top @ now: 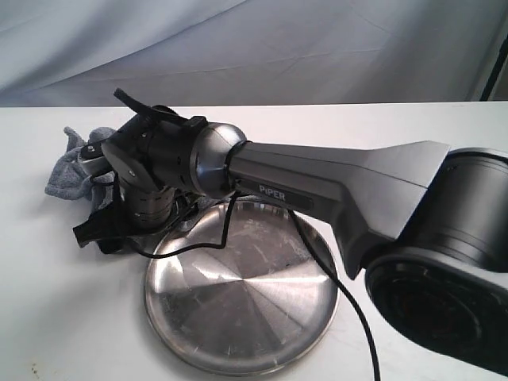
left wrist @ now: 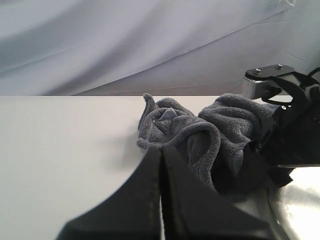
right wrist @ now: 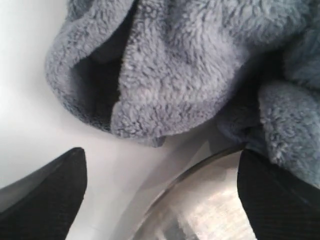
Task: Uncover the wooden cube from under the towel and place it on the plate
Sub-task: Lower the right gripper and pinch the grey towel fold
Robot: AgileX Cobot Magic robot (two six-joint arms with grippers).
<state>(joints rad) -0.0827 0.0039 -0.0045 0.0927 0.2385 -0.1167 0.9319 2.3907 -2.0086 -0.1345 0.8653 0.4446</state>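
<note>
In the exterior view, the soft, dark grey-blue fleece towel [top: 73, 168] lies bunched on the white bench [top: 48, 317], at the left and toward the far side. The round, shiny stainless-steel plate [top: 238, 305] sits nearer and to its right, and the part of it that shows carries nothing. The grey and black right arm [top: 333, 171] reaches across from the right. Its black wrist end hangs over the spot where towel and plate meet.

In the left wrist view, the black left fingers [left wrist: 147, 205] are pressed together with nothing between them, well above the bench and well short of the towel. The towel is heaped in thick folds just beside the plate's rim.

In the right wrist view, the black right fingers [right wrist: 50, 195] stand wide apart and hold nothing. They sit just above the towel's edge, with the plate's rim between them.

The pale wooden cube shows in no view. It is probably still under the folds, though the pictures cannot confirm this. By this reckoning the task has barely begun. The towel has yet to be lifted away, and the cube must then be gripped and set on the plate.
</note>
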